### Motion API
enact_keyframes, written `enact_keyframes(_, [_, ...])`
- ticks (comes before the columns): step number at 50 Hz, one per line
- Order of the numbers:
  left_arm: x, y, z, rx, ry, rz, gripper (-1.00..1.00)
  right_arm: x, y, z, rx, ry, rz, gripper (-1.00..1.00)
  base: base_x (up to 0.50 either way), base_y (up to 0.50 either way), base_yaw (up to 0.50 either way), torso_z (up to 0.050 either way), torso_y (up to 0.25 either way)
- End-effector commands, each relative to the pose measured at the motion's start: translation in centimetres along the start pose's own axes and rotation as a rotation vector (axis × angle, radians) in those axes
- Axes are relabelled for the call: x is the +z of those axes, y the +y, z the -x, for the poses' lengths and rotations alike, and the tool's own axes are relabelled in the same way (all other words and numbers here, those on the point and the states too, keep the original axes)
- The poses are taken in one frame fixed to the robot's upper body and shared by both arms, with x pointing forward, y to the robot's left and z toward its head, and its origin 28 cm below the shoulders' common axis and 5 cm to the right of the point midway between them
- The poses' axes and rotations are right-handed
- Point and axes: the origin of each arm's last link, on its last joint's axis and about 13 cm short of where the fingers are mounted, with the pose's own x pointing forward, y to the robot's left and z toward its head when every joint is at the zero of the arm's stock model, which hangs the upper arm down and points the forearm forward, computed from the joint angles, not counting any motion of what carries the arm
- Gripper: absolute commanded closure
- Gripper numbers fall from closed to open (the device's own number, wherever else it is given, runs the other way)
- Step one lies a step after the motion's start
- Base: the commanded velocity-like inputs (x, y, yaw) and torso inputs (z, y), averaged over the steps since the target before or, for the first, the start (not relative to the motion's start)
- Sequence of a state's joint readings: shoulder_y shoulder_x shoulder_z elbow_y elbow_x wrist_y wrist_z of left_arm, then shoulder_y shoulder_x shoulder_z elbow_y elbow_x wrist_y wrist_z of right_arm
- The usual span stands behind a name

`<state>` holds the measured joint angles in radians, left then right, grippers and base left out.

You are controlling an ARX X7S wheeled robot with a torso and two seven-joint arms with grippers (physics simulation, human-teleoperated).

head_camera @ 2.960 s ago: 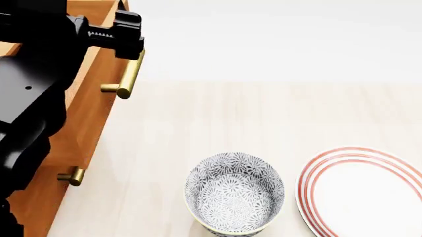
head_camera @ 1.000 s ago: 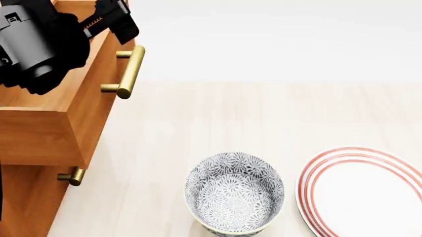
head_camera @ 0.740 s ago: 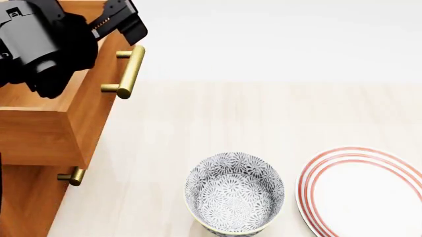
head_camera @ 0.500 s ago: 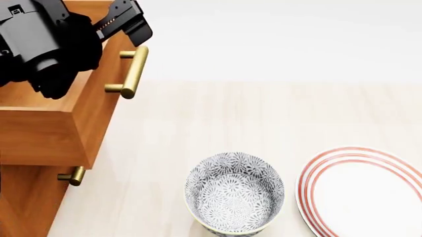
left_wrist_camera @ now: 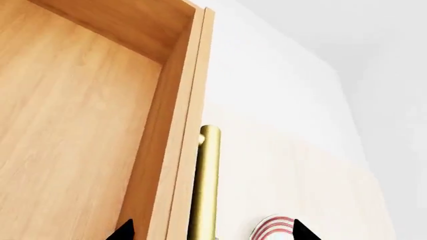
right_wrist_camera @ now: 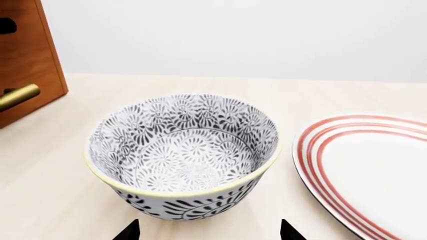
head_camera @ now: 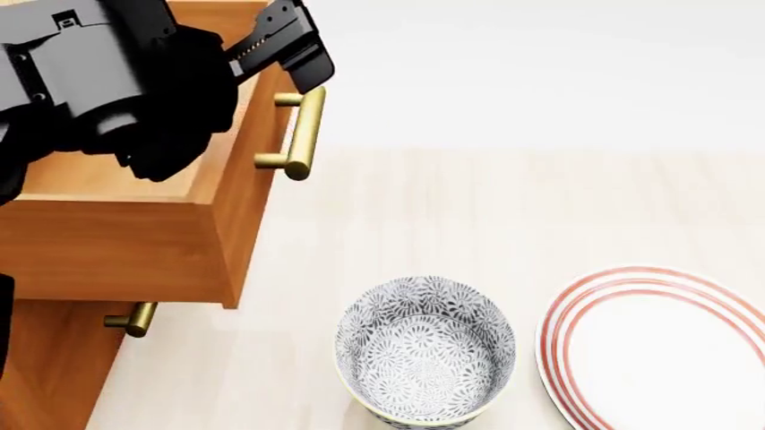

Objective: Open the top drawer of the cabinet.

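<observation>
The top drawer of the orange-brown cabinet stands pulled out to the right, its inside showing. Its brass handle is on the front. My left gripper is at the far end of the drawer front, above the handle. In the left wrist view the gripper is open, one fingertip inside the drawer, pressing against the back of its front, and the other beyond the handle. My right gripper is open and empty, just in front of the patterned bowl; the head view does not show it.
The patterned bowl sits on the pale table in front of the cabinet. A red-ringed white plate lies to its right. A lower drawer's brass handle sticks out under the open drawer; the right wrist view also shows it.
The top drawer has slid out further to the right. My left arm has moved right with it, staying at the drawer front. The bowl and plate have not moved.
</observation>
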<state>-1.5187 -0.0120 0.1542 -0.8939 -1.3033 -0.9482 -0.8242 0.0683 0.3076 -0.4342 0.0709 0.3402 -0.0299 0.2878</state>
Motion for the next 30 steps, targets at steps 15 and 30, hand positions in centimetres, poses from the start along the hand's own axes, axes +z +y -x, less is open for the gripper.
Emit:
enact_keyframes(15, [-2.1, -2.6, 0.7, -0.188, 0.073, -0.031, -1.0, 0.1, -0.1, 0.2, 0.001, -0.005, 0.0, -1.0, 0.0, 0.0, 0.0, 0.0, 0.0])
enact_keyframes(30, [-3.5, -4.5, 1.6, -0.31, 0.096, -0.099, -1.0, 0.0, -0.2, 0.1, 0.004, -0.003, -0.001, -1.0, 0.0, 0.0, 0.0, 0.0, 0.0])
